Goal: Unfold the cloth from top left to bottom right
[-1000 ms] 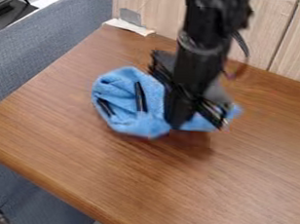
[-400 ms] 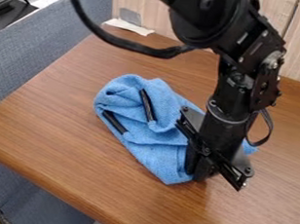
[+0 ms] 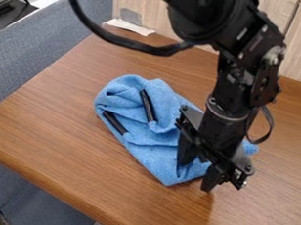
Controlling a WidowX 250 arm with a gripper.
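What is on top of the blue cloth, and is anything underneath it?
Two black rods lie among the folds of the cloth, and the hand is at its lower right, covering part of it. What is underneath is hidden by the cloth.

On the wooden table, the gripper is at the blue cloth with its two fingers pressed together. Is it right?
Not quite: the camera view shows the gripper at the blue cloth on the wooden table, but its two fingers are apart.
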